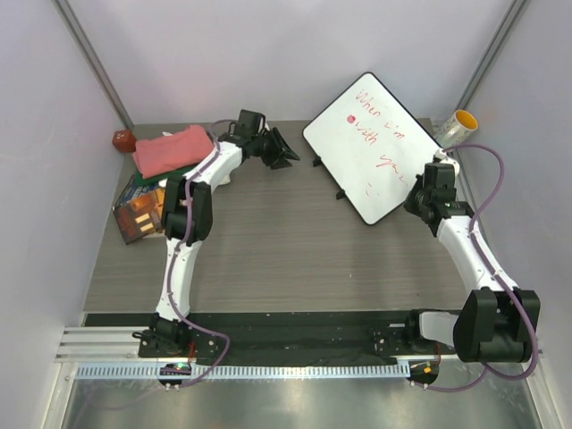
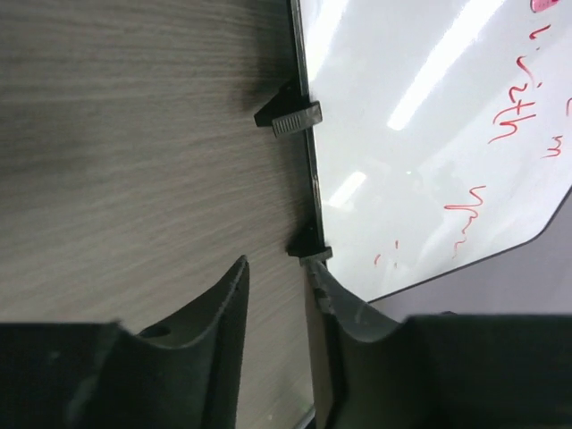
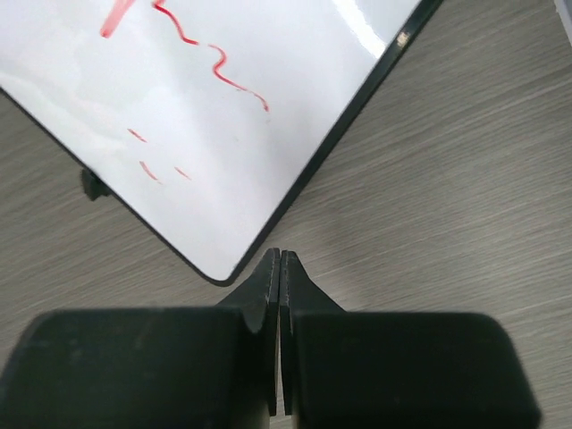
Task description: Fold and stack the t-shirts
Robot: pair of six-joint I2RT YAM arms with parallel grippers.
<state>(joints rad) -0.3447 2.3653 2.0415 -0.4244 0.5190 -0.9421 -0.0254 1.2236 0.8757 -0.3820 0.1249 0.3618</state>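
Pink t-shirt (image 1: 172, 149) lies folded by books (image 1: 141, 213); R gripper (image 3: 281, 261) closed

Looks like robotics lab cell: white panel walls (image 1: 268, 54), alu frame (image 1: 94, 63), 2 arms (image 1: 183, 241) bolted at bench (image 1: 295, 250) edge.

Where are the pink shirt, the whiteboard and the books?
pink shirt (image 1: 172, 150): top view, middle of the folded cloth.
whiteboard (image 1: 356, 172): top view, its white writing face.
books (image 1: 143, 211): top view, orange cover of the nearest one.

T-shirts (image 1: 172, 150) and books (image 1: 140, 214) left, whiteboard (image 1: 371, 147) right
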